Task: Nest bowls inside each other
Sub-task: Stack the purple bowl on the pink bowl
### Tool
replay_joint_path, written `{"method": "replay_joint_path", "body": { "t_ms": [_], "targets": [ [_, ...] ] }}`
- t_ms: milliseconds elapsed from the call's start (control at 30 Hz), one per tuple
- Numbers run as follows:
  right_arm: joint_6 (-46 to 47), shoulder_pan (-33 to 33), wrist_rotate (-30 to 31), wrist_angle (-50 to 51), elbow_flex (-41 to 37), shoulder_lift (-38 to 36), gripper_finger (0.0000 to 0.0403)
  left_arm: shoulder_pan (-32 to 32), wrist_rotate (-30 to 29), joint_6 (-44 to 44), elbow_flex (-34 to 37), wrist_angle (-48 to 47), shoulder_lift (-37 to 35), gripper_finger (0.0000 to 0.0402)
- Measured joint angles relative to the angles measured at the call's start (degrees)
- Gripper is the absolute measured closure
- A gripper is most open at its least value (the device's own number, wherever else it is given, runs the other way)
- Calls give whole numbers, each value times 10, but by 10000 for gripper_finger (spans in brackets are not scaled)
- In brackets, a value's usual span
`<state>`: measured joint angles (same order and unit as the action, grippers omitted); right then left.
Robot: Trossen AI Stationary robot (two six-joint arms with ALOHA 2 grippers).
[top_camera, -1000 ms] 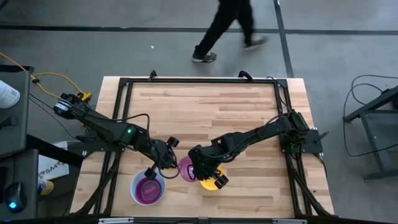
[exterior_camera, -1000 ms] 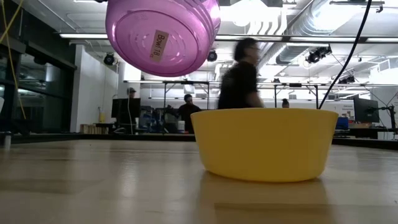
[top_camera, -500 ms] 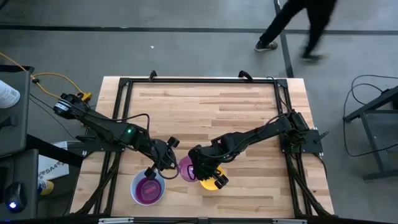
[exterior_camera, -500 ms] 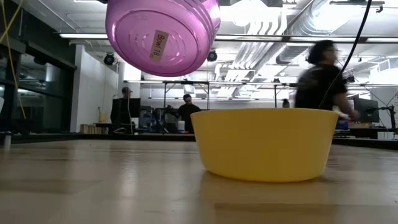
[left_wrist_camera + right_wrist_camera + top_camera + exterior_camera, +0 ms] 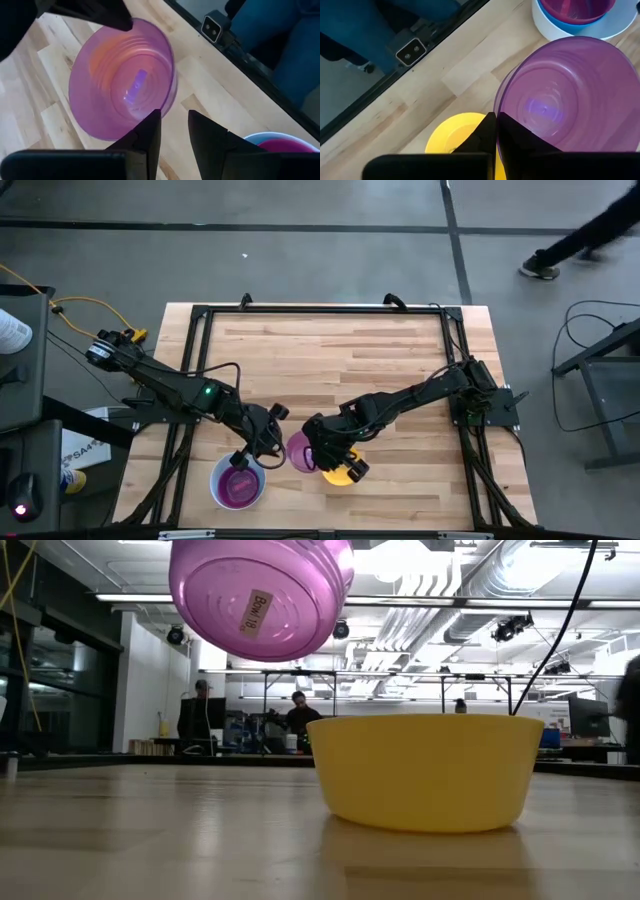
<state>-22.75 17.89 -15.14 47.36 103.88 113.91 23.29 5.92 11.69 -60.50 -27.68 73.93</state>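
The left gripper (image 5: 252, 454) has just spread its fingers at the purple bowl's rim, apparently releasing it, while the right gripper (image 5: 312, 452), pressed together, pinches the purple bowl (image 5: 260, 595) aloft above the yellow bowl (image 5: 427, 771), ready for nesting.

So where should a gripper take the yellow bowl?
By the rim. The yellow bowl sits upright on the table, mouth up and empty, so come straight down with one finger inside the wall and one outside. Its near side is clearer; the purple bowl held by the right gripper crowds the other.
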Motion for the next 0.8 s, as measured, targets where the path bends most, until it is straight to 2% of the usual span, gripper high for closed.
{"method": "replay_joint_path", "body": {
  "t_ms": [400,600,800],
  "targets": [
    [-40,2,0,10,0,0,399,0,28,20,0,14,25,302],
    [-43,10,0,8,0,0,399,0,21,53,1,14,52,302],
    [-40,19,-1,10,0,0,399,0,-18,83,1,22,49,302]
  ]
}}
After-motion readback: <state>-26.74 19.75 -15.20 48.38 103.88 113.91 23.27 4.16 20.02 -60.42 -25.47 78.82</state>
